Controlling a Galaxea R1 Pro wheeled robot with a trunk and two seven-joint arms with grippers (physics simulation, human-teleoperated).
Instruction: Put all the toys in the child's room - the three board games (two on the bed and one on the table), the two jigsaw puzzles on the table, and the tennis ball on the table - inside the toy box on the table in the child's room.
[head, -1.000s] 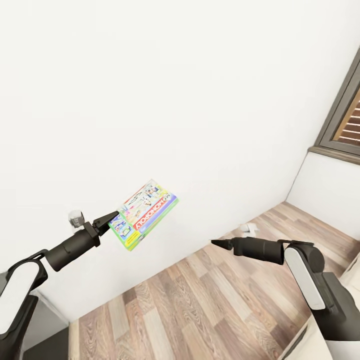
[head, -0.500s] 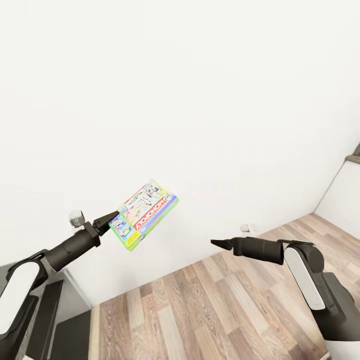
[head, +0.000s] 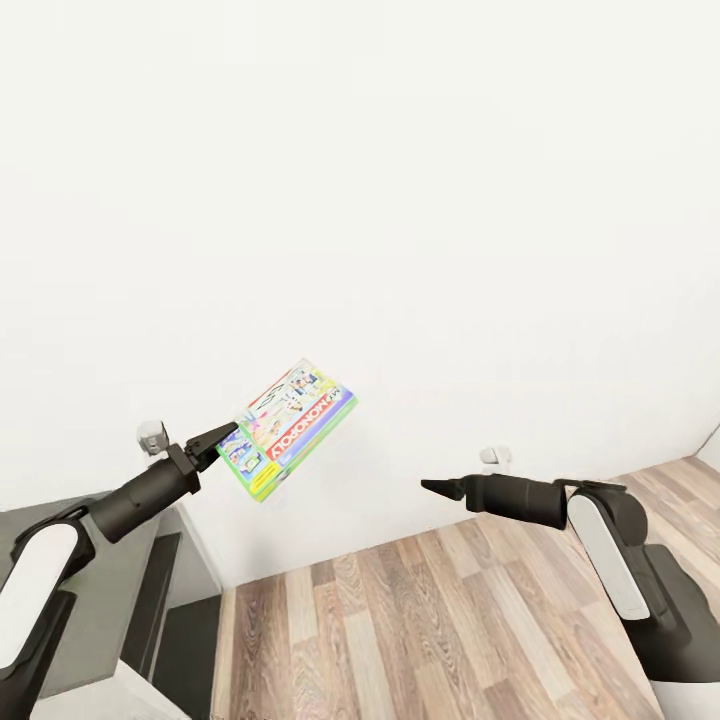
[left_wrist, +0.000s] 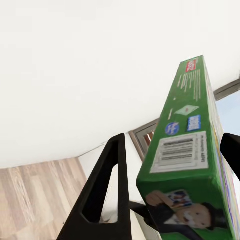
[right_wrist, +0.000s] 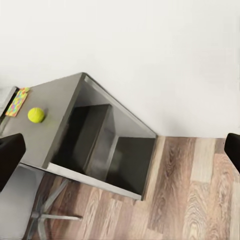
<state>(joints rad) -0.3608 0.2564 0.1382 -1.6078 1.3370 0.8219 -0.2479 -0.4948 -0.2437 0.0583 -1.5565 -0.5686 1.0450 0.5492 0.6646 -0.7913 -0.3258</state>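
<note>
tennis ball (right_wrist: 36, 114) on table (right_wrist: 55, 125), jigsaw puzzle (right_wrist: 17, 101) just beside

Even, bright, diffuse light fills all three views, with no visible lamp and no glare. The white wall (head: 400, 200) is nearly washed out, shading slightly greyer toward its lower part in the head view. Shadows are soft and weak: the open compartments under the desk (right_wrist: 60, 120) are the darkest areas. Renders are clean and sharp at distance, but the board game (left_wrist: 190, 165) close to the left wrist camera looks slightly soft, and its long edge stretches steeply in perspective.
</note>
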